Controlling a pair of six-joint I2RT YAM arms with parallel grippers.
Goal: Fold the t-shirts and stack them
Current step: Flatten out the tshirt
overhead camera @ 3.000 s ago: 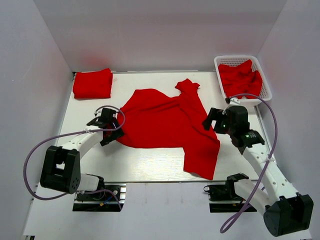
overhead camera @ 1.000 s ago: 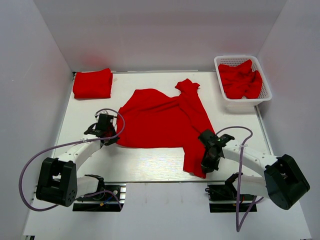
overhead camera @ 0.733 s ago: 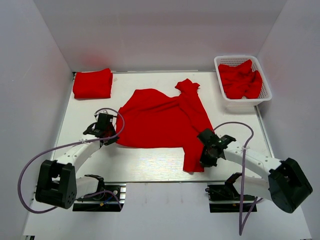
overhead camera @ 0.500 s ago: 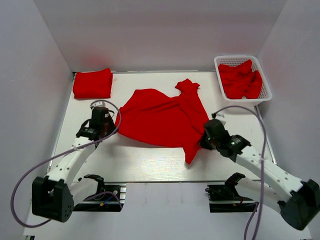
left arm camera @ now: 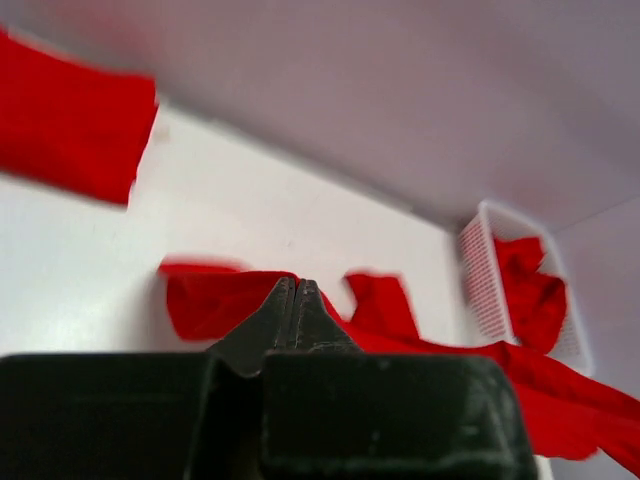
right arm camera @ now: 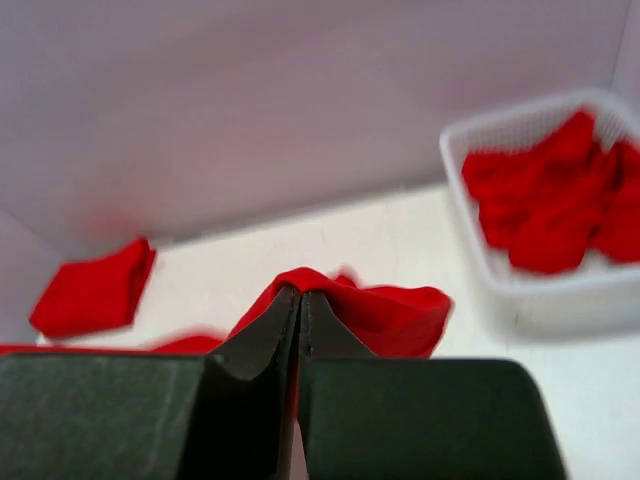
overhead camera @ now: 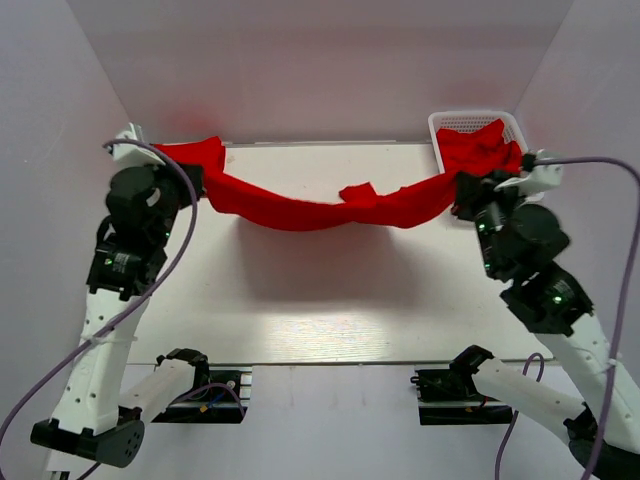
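Observation:
A red t-shirt (overhead camera: 300, 210) hangs stretched in a sagging band above the table, held at both ends. My left gripper (overhead camera: 190, 180) is raised at the back left and shut on its left end. My right gripper (overhead camera: 463, 190) is raised at the back right, shut on the right end. In the left wrist view the fingertips (left arm camera: 297, 285) meet with red cloth (left arm camera: 220, 300) just beyond them. The right wrist view shows the jaws (right arm camera: 300, 293) pinched on a fold of the t-shirt (right arm camera: 390, 315). A folded red t-shirt (left arm camera: 70, 125) lies at the back left corner.
A white lattice basket (overhead camera: 470, 120) at the back right holds crumpled red t-shirts (overhead camera: 480, 150), close behind my right gripper. The white table (overhead camera: 330, 290) lies under the hanging shirt, with walls on three sides.
Both arms have risen and swung back and outward, lifting the t-shirt off the table and pulling it taut between them. The right gripper closed on the cloth about a second ago.

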